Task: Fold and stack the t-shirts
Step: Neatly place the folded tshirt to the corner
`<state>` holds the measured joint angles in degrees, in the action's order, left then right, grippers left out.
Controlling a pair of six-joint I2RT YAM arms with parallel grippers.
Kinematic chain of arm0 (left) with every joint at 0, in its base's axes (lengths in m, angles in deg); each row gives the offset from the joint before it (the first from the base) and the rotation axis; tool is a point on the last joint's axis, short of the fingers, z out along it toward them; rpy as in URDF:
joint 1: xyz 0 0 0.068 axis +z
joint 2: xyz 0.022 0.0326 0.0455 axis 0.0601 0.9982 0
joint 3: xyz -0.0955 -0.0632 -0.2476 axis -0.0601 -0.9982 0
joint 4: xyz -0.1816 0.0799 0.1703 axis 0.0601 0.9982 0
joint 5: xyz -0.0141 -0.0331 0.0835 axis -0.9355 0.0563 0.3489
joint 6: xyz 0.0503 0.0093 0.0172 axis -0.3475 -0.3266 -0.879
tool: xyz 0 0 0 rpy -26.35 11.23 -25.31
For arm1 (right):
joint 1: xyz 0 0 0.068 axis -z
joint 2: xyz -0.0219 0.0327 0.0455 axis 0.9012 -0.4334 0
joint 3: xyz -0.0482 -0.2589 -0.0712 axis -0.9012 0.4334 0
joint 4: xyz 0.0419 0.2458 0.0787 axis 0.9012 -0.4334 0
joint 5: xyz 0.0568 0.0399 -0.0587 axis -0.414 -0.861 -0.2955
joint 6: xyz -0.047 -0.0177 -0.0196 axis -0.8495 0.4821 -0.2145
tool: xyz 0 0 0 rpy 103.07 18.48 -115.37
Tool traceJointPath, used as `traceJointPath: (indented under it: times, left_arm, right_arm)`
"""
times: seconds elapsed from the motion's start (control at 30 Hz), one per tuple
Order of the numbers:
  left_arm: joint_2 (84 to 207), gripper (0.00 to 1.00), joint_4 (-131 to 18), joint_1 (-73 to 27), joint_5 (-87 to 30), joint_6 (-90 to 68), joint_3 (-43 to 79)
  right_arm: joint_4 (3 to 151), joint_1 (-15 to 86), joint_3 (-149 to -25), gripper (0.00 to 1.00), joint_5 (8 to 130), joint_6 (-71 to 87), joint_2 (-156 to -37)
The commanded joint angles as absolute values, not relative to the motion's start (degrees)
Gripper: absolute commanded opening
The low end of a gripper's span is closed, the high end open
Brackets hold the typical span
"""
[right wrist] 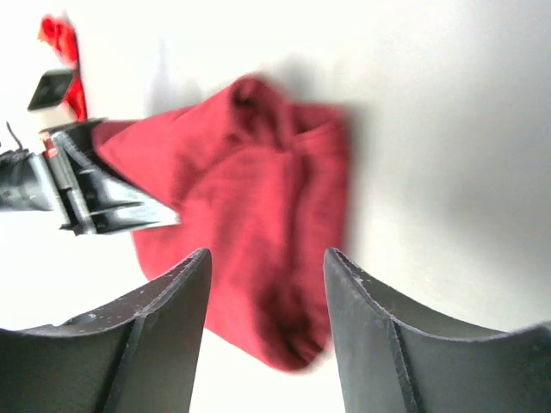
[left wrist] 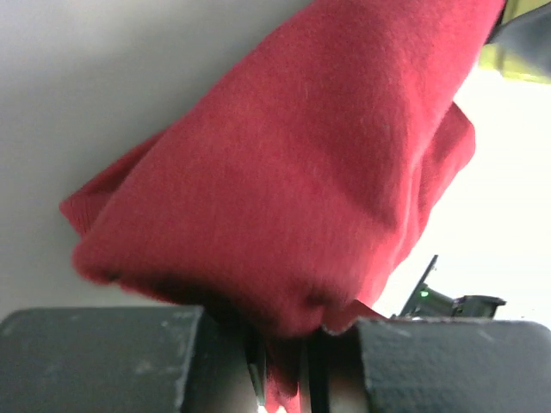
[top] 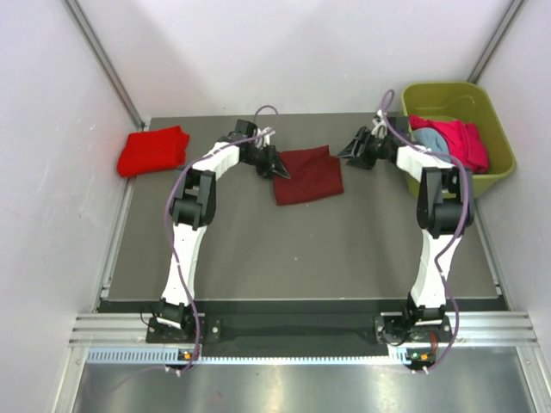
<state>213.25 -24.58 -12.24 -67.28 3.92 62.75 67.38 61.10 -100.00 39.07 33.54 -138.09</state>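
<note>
left pincer [left wrist: 282, 344]: clamped on maroon t-shirt [left wrist: 293, 172] | right pincer [right wrist: 267, 262]: half-spread, empty

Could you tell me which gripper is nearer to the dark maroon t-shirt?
Left. The left gripper is shut on the maroon t-shirt at its left edge; the right gripper hangs open, apart, off its right.

Lab cell, white walls [top: 301, 52], aluminium rails [top: 301, 331]

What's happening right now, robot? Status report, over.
Left gripper shut on maroon shirt edge. Right gripper open, empty, just off its right side. Red shirt folded, far left. Nothing in the way.
</note>
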Motion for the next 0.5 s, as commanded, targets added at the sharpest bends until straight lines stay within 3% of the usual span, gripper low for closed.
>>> traceJointPath:
  times: [0.0,0.47]
  left_arm:
    - [203.8,0.0,-17.4,-7.5,-64.1,-4.6,62.4]
    - [189.3,0.0,-5.1,5.1,-47.9,-21.3,58.4]
  right_arm:
    - [66.4,63.9,-98.9,0.56,41.2,29.6,-131.4]
    - [65.9,63.9,-95.7,0.57,41.7,29.2,-127.6]
